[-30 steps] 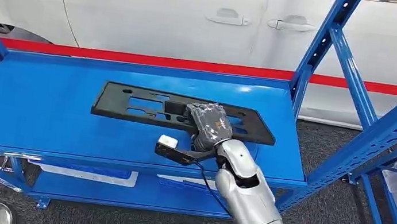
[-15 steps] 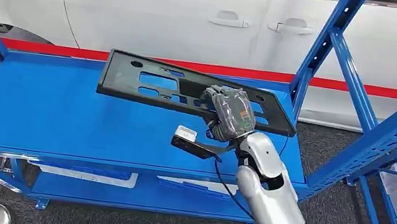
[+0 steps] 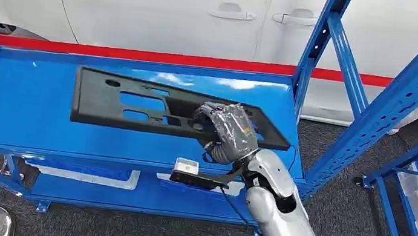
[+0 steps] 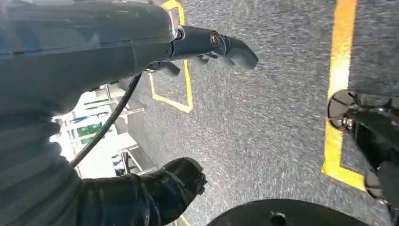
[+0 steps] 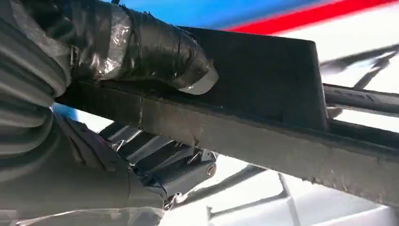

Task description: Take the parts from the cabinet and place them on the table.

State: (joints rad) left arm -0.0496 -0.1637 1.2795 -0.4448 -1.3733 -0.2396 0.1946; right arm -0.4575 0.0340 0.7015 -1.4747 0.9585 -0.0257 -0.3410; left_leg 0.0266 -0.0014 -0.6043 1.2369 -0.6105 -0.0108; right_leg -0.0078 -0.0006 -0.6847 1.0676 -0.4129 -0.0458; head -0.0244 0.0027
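Robot's right hand (image 3: 226, 129) holds a long black panel (image 3: 135, 102) above the blue shelf (image 3: 24, 112).
It grips somewhat right of the middle, so the long free side could sag, twist loose, or strike the blue upright (image 3: 320, 41); left hand (image 4: 155, 193) hangs holding nothing.

Right arm (image 3: 282, 216): silver, smooth rounded shells, dark gap at joint below wrist. Right hand (image 3: 228, 131): dark fingers wrapped in glossy clear tape, small orange-green mark on back. Black camera bracket (image 3: 198, 179) juts sideways from wrist, white block (image 3: 186, 166) on its tip, thin black cable (image 3: 227, 195) running beside bracket. Left hand (image 4: 94, 141): grey ribbed cover, dark glossy fingers, grey thumb (image 4: 211, 44) with round screw, black cable looping alongside.
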